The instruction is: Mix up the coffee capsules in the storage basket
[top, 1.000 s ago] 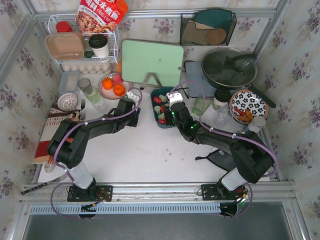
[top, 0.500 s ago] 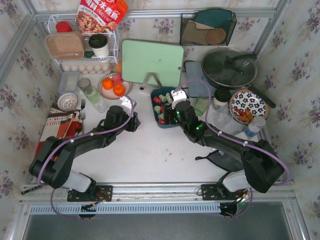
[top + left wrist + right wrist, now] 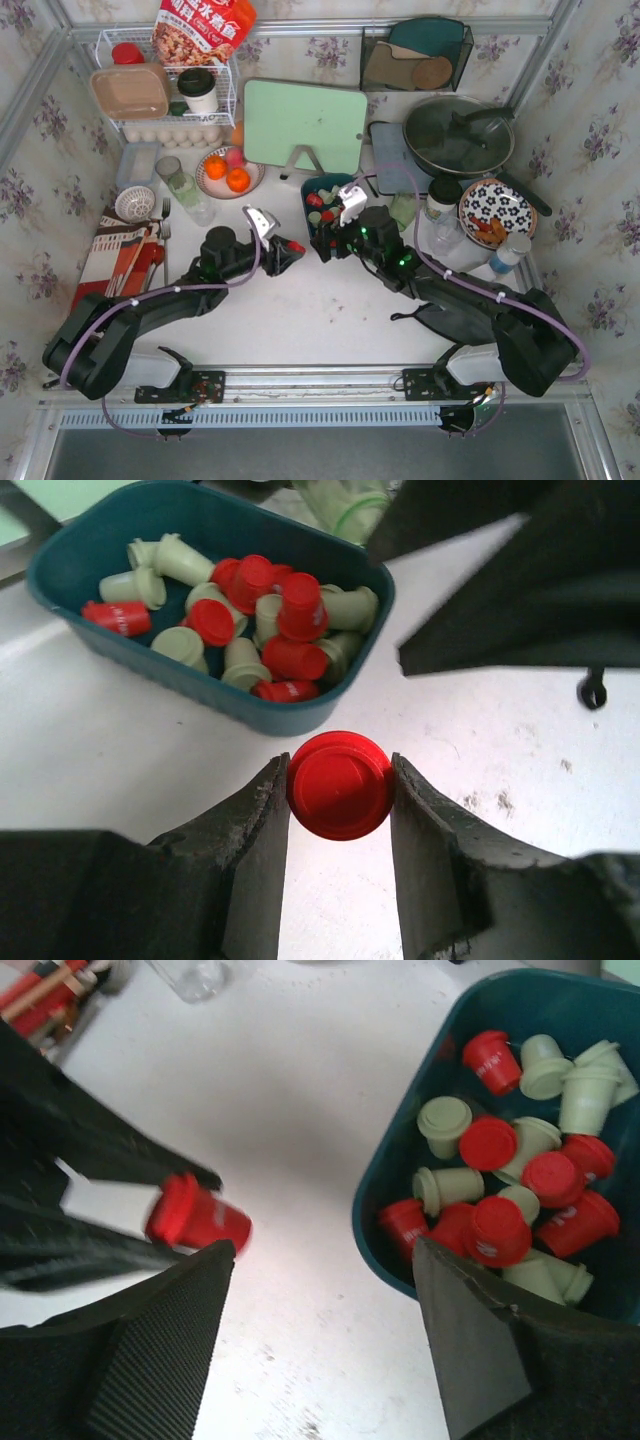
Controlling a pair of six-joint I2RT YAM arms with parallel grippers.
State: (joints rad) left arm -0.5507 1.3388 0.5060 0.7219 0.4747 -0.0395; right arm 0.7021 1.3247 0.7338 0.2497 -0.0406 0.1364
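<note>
Tapered red capsule (image 3: 339, 785), rounded teal basket (image 3: 250, 530)

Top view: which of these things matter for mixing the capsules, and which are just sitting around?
Part of the job:
- storage basket holding the coffee capsules
- red capsule clamped in the left fingers, outside the basket
- right fingers, open beside the basket

Just lying about:
- oranges
- green cutting board
- pan
- patterned bowl

The white table (image 3: 300, 320) bears the storage basket (image 3: 250, 535), a fruit plate (image 3: 207, 184), a pan (image 3: 458, 135).
</note>
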